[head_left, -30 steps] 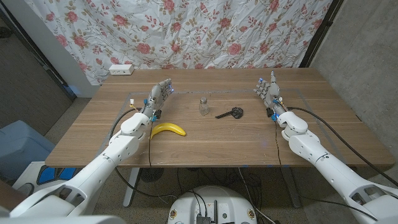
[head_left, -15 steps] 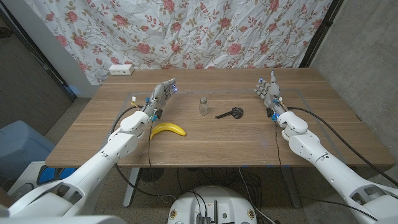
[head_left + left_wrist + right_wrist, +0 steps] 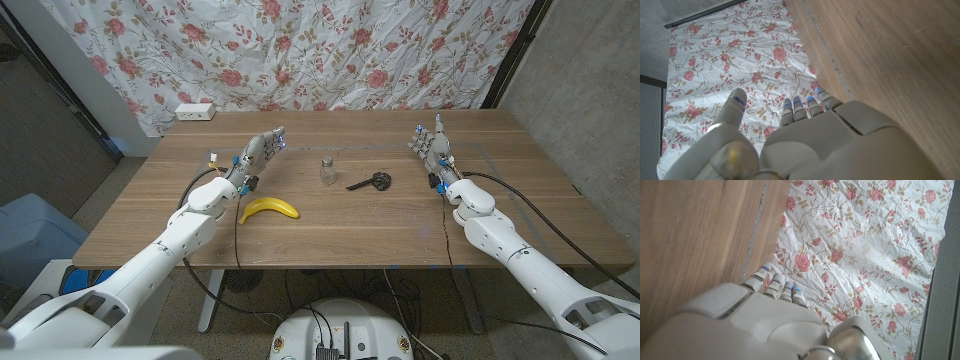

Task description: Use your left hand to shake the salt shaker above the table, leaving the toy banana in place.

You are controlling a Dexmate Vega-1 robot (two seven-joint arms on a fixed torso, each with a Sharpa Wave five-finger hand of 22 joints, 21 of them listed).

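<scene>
Head view: left hand (image 3: 258, 154) up over the table (image 3: 330, 225), fingers spread, holding nothing; salt shaker (image 3: 327, 170) upright mid-table, well apart from it; toy banana (image 3: 270, 208) lying nearer the front edge. Right hand (image 3: 431, 143) open, empty.

Left wrist view: fingers (image 3: 801, 108) extended, nothing held.

Right wrist view: fingers (image 3: 771, 284) likewise straight, empty.

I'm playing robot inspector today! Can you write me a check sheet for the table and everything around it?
Surface: wooden table, bare wood.
Job's things: salt shaker upright mid-table; toy banana lying nearer the left hand.
Clutter: dark long-handled object beside the shaker; white power strip at the far edge.
Hands: left hand open, holding nothing; right hand open, holding nothing.
Cables: black cables along both arms.
Surroundings: flowered curtain behind the table.
</scene>
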